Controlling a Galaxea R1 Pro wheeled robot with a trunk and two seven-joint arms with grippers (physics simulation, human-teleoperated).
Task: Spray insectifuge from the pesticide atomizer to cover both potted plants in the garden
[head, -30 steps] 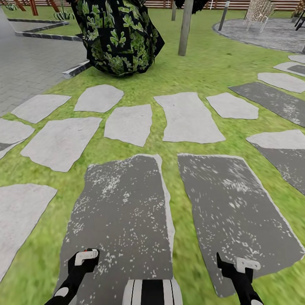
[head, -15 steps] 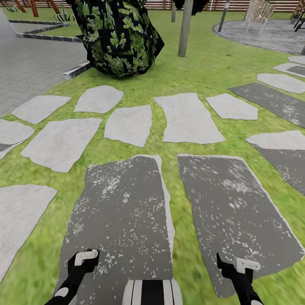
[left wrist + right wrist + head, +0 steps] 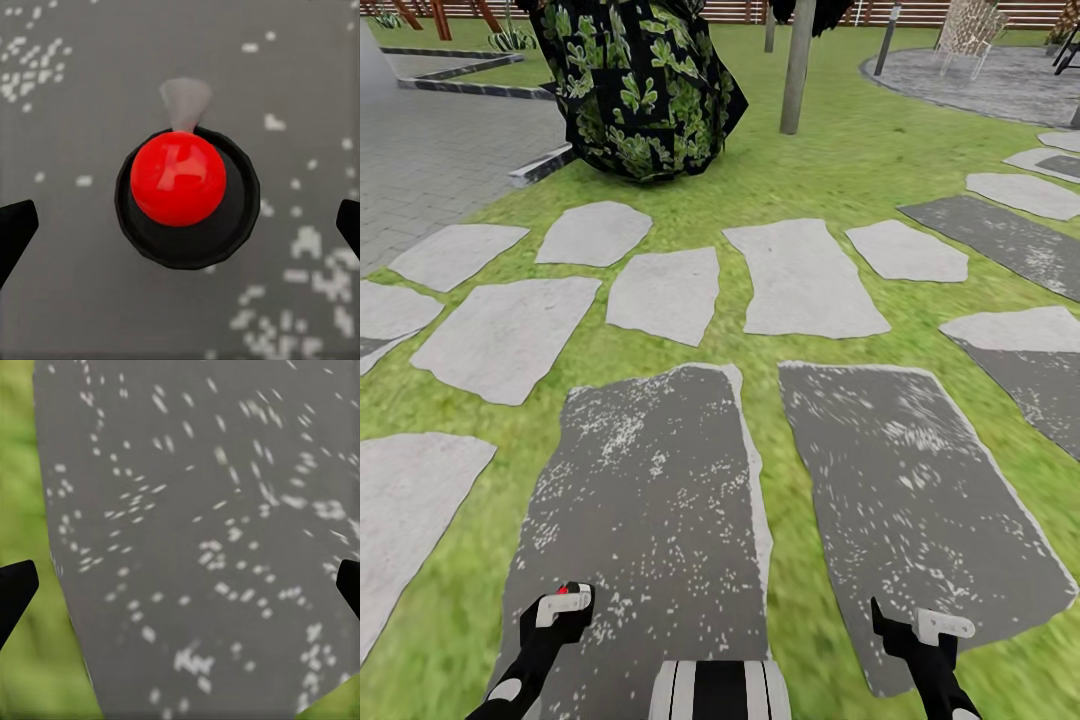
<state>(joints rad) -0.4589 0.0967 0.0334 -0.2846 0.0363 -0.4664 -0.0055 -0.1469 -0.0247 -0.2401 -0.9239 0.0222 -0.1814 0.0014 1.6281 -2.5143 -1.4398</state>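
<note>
The robot stands on the lawn (image 3: 830,170) of the garden, looking down over two dark speckled slabs (image 3: 650,500) with a strip of grass between them. Beyond these lie paler stepping stones (image 3: 805,275), and further off a large dark shrub (image 3: 640,85) with green leaves, a grey post (image 3: 798,65) just beside it, grey paving (image 3: 430,160) to the left and a brown slat fence (image 3: 750,10) along the far edge. The left tool (image 3: 560,612) hangs low over the left dark slab, the right tool (image 3: 925,632) over the near corner of the right one. In the left wrist view, a glossy red ball (image 3: 178,178) sitting in a black round cup (image 3: 187,199) shows between the two black fingertips (image 3: 15,229), which stand at the frame's opposite edges, so this tool is wide; a pale grey wisp (image 3: 184,101) of spray hangs just past the ball above the speckled stone. A small red spot shows on the left tool in the head view too. In the right wrist view the fingertips (image 3: 15,589) likewise sit far apart, wide and holding nothing, over speckled slab (image 3: 225,532) with grass along one side. The red ball and black cup are the atomizer; the potted plants cannot be made out here.
</note>
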